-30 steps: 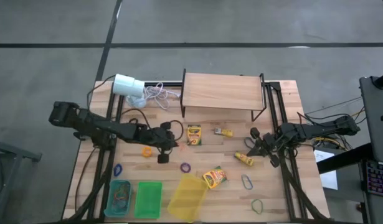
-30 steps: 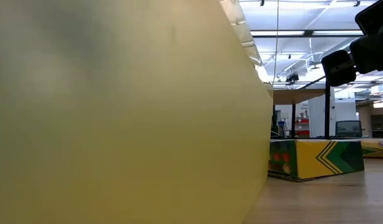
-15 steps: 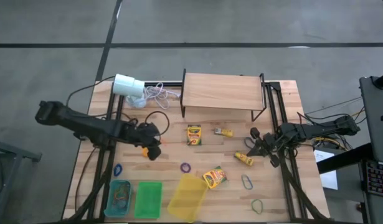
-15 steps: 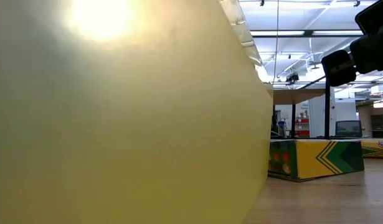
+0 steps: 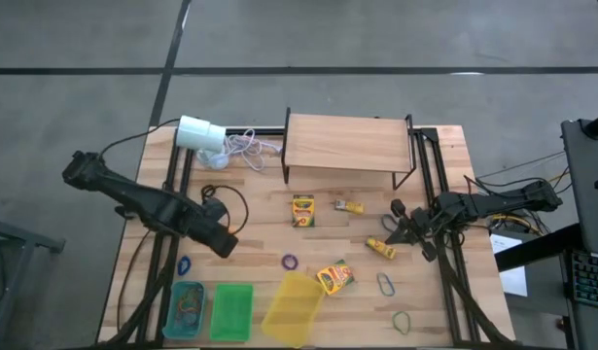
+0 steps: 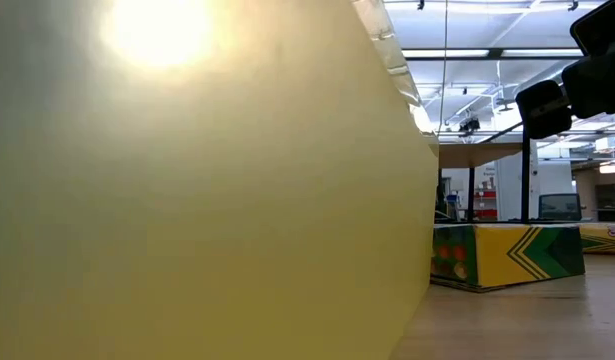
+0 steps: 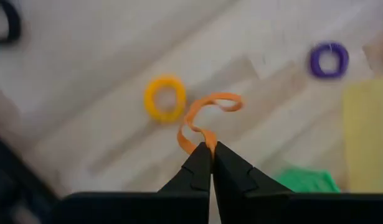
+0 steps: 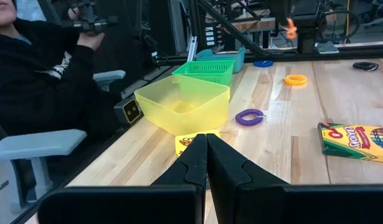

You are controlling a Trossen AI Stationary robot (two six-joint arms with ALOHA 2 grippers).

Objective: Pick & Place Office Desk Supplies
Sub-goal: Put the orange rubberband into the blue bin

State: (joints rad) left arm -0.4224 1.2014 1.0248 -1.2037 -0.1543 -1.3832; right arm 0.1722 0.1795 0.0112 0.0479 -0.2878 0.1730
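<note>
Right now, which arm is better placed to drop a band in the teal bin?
Left. Its gripper is shut on an orange band, near the teal bin; the right gripper waits empty across the table.

Orange band (image 7: 207, 115) pinched in the closed left tool (image 7: 211, 152), dangling over the counter. Yellow band (image 7: 164, 98) and purple band (image 7: 329, 60) flat below.

A big pale yellow surface (image 6: 187, 200) fills the left and the middle of the frame, with a bright light spot at the upper left. At the lower right, a yellow-and-green crayon box (image 6: 507, 255) lies on the wooden counter (image 6: 527, 320). A dark robot part (image 6: 577, 80) hangs at the upper right. Behind are ceiling lights.
</note>
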